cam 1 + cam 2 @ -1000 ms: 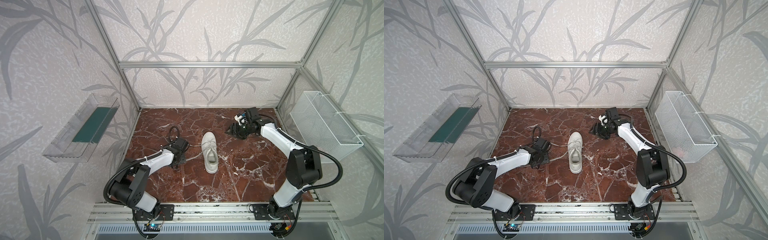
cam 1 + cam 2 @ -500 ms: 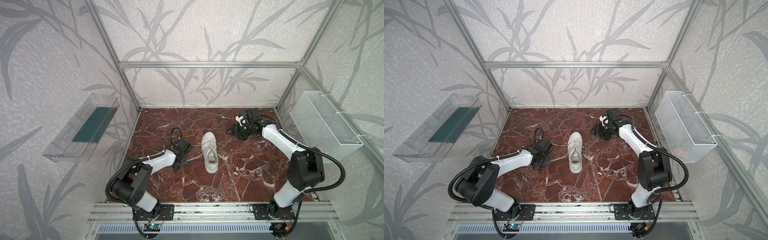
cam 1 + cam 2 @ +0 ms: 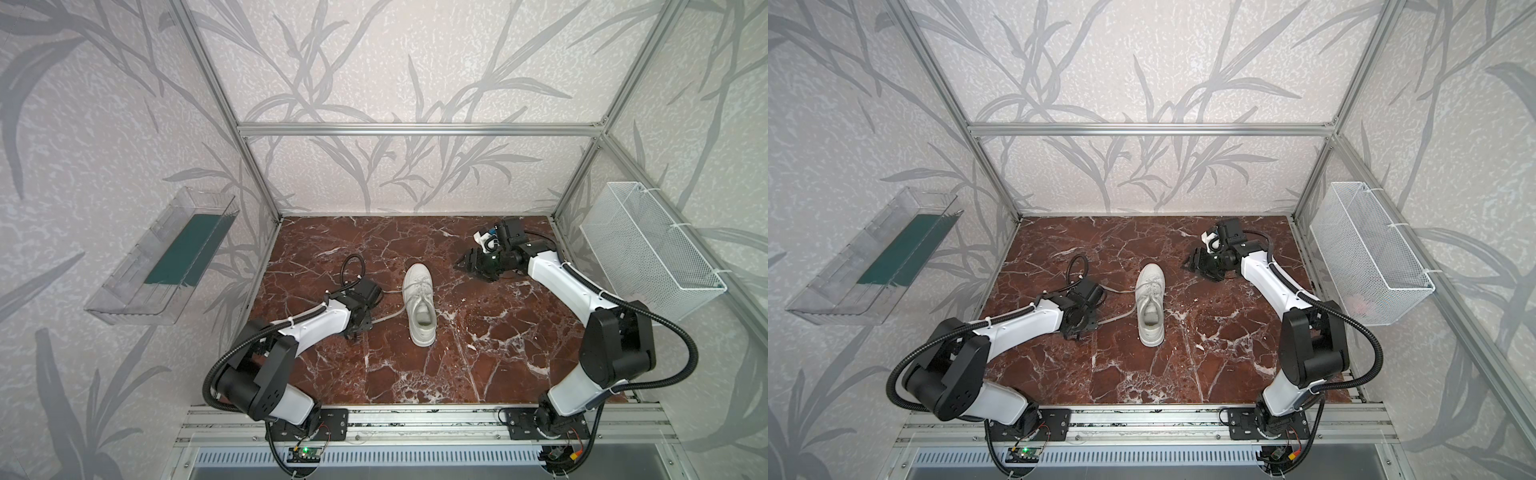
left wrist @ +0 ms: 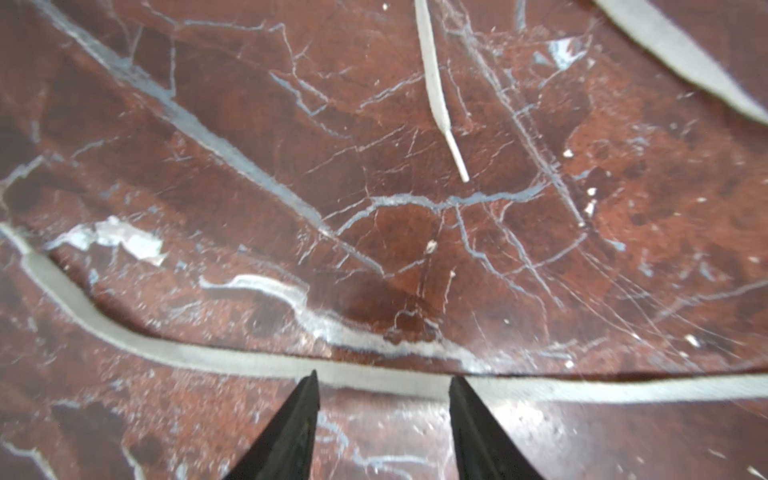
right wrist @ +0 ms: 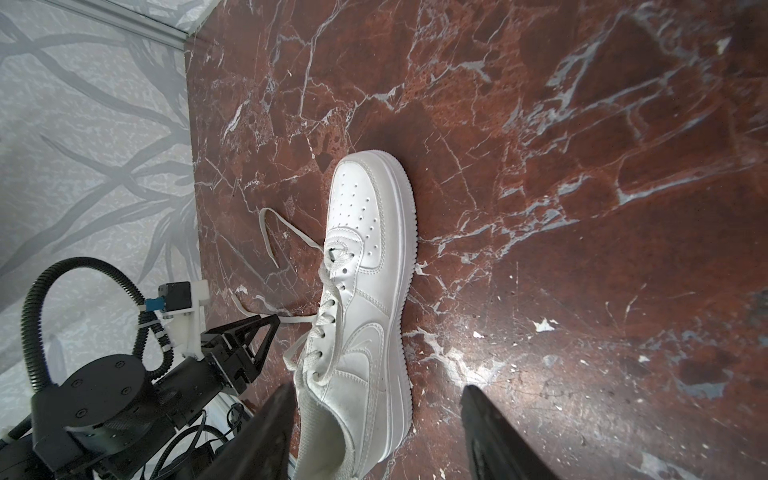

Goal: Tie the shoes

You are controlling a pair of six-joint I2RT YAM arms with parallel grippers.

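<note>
A single white low-top shoe (image 3: 419, 307) (image 3: 1150, 307) lies on the red marble floor (image 3: 478, 365), toe toward the back wall, its laces untied. Two flat white laces (image 3: 388, 316) trail off to its left. My left gripper (image 3: 358, 328) (image 3: 1080, 330) points down at the floor beside the shoe. In the left wrist view it (image 4: 383, 377) is open, both tips resting over a lace (image 4: 208, 361) that runs across under them. A lace end (image 4: 440, 108) lies farther out. My right gripper (image 3: 465, 262) (image 3: 1190, 264) (image 5: 378, 401) hovers open, back right of the shoe (image 5: 365, 291), holding nothing.
A clear plastic bin (image 3: 166, 257) with a green bottom hangs on the left wall. A white wire basket (image 3: 648, 249) hangs on the right wall. Aluminium posts stand at the back corners, and a rail (image 3: 415, 419) runs along the front edge.
The left gripper has shifted slightly to the right along the lace; its jaws narrowed and then spread again. The right arm has shifted slightly to the right, and the shoe has stayed put.
</note>
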